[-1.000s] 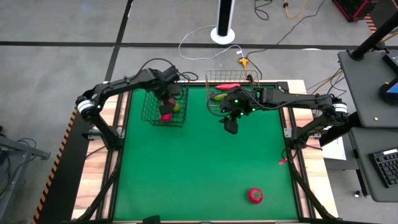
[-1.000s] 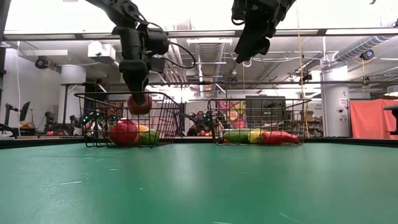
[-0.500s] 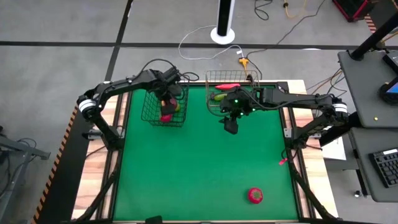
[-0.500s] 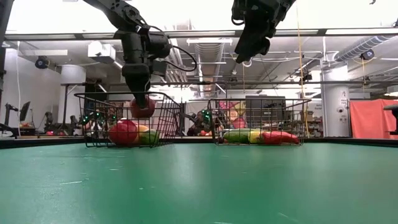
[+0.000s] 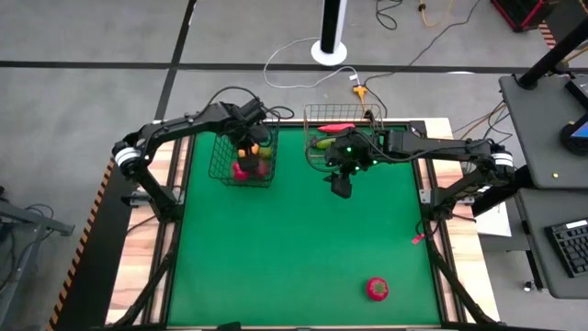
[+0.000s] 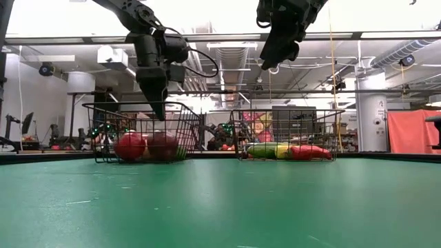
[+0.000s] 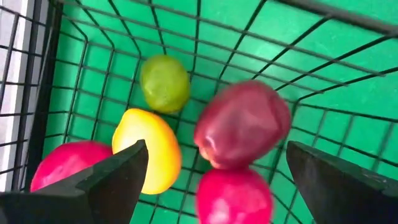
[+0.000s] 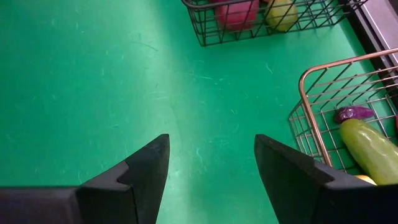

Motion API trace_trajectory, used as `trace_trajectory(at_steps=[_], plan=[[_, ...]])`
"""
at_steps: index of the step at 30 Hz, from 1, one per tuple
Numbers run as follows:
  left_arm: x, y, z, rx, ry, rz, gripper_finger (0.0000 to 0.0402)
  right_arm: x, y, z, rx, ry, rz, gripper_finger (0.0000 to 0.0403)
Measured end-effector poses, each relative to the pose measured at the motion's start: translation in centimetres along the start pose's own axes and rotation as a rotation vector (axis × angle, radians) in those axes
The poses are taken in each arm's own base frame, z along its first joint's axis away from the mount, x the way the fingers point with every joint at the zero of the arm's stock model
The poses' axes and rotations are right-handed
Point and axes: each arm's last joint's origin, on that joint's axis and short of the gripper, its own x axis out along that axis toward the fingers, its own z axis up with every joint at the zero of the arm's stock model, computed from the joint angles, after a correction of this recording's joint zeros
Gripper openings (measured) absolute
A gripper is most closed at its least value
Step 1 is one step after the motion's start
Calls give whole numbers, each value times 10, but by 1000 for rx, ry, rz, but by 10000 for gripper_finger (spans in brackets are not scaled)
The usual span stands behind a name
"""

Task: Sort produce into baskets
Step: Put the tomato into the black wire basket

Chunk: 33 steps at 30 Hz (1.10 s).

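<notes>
My left gripper [image 5: 246, 147] hangs open over the black wire basket [image 5: 220, 156], fingers pointing down into it [image 7: 214, 149]. A dark red round fruit [image 7: 242, 124] lies in that basket among other fruits: a green one [image 7: 165, 81], a yellow one [image 7: 149, 149] and two red ones [image 7: 68, 165]. My right gripper [image 5: 340, 188] is open and empty above the mat [image 8: 211, 140], just near-left of the lighter wire basket [image 5: 317, 156]. That basket holds a green long piece [image 8: 373, 149], a purple one [image 8: 353, 113] and a red one [image 5: 335, 127].
A red round fruit [image 5: 377, 289] lies on the green mat near the front right. A small red piece [image 5: 416, 239] lies at the mat's right edge. The two baskets stand side by side at the far edge; the mat's middle [image 5: 276, 239] is bare.
My left gripper has gone down a little into the black basket and let go of the dark red fruit. The fruit has dropped from between the fingers and now lies on the basket's floor among the other fruits.
</notes>
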Motion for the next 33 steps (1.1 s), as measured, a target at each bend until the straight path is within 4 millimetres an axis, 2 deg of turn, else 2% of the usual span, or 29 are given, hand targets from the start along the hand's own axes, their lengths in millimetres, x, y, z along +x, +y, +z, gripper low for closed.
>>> trace_trajectory(at_steps=[4,7,11,17,20,27,33], plan=[[-10,-4,-1,-18,-53,-63,361,0,0,0,8,-1,0,226],[-24,-10,-3,-37,-111,-101,360,-2,2,0,18,-5,6,226],[-42,-26,-9,-28,-207,-132,354,-7,13,-1,25,-6,31,226],[-63,-68,-29,-58,-373,-164,348,-20,42,-13,40,56,93,226],[-68,-96,-39,-72,-463,-179,347,-25,58,-20,133,108,118,226],[-56,-151,-50,-121,-710,-211,347,-23,96,-42,411,362,214,226],[-59,-183,-56,-213,-782,-59,347,-20,123,-67,590,585,102,226]])
